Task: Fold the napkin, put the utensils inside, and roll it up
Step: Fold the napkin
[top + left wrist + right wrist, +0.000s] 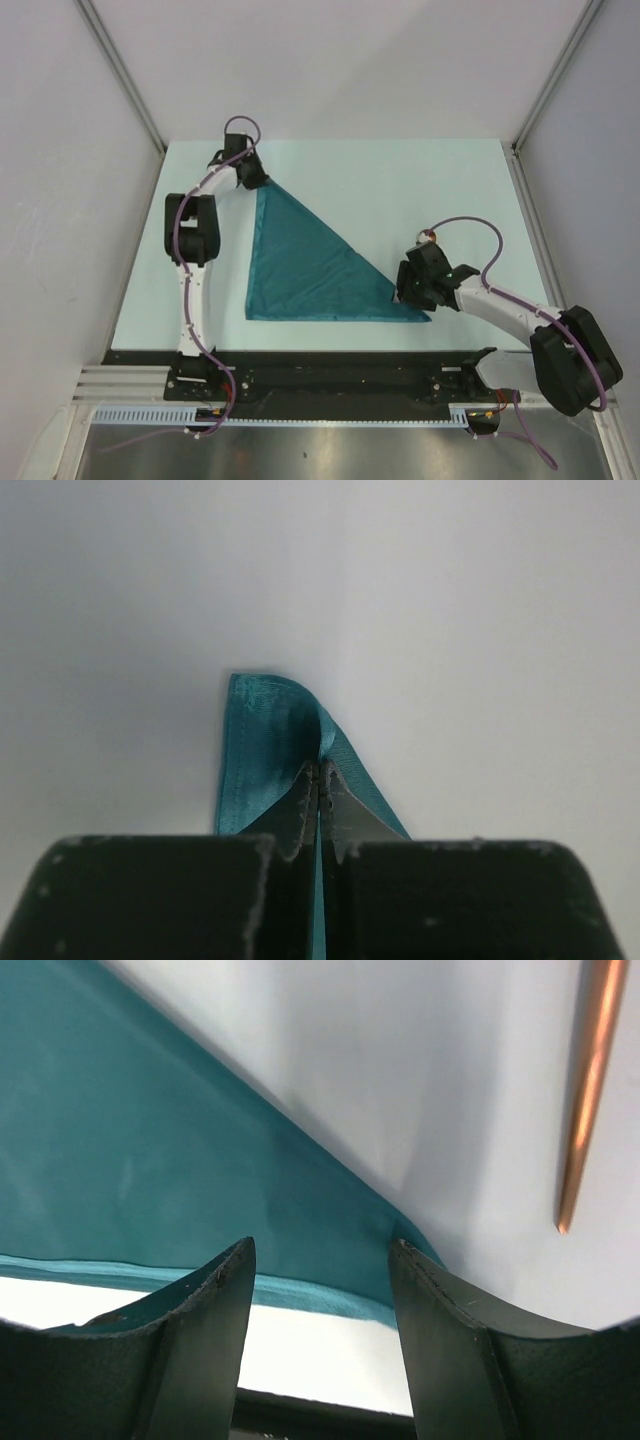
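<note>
The teal, slightly shiny cloth napkin lies flat on the pale table, folded into a triangle. Its long slanted edge runs from one gripper to the other.

The left gripper has its fingers pressed together on the napkin's far corner. A hemmed fold of cloth curls up just ahead of the tips.

The right gripper is spread, and the napkin's near right tip sits under and just past its right finger. I cannot tell if they touch.

The small spoon shows a thin, tapering copper-coloured handle. It lies ahead and to the right of that gripper, apart from the cloth.

Bare table stretches beyond the slanted edge. The napkin's near hem lies close to the table's front edge.
</note>
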Controlling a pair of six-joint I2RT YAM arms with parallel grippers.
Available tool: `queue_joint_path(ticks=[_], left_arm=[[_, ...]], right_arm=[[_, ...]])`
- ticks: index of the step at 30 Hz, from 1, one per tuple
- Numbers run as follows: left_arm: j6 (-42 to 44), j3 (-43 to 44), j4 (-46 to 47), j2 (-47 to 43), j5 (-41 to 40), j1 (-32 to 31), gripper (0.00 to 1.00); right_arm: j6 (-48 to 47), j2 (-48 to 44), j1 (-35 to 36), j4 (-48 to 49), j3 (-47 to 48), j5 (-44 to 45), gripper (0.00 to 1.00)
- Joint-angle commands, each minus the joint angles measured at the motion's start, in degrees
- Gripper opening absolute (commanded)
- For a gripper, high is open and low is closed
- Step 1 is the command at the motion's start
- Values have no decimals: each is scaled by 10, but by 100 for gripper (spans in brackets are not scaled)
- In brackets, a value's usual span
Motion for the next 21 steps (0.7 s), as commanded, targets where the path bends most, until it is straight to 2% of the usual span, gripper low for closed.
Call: queue_joint_path(ticks=[1,16,18,21], left_arm=[[-11,-23,33,-33,8,17,0],[-13,-15,41,-43,33,26,0],[-7,-10,34,-48,34,26,10],[6,-8,27,-65,23,26,11]], right_arm=[[24,-25,2,-28,-19,8,61],[23,-46,3,-30,-27,0,61],[10,-57,10,-27,-19,-3,62],[-6,-83,11,-31,1,-2,63]])
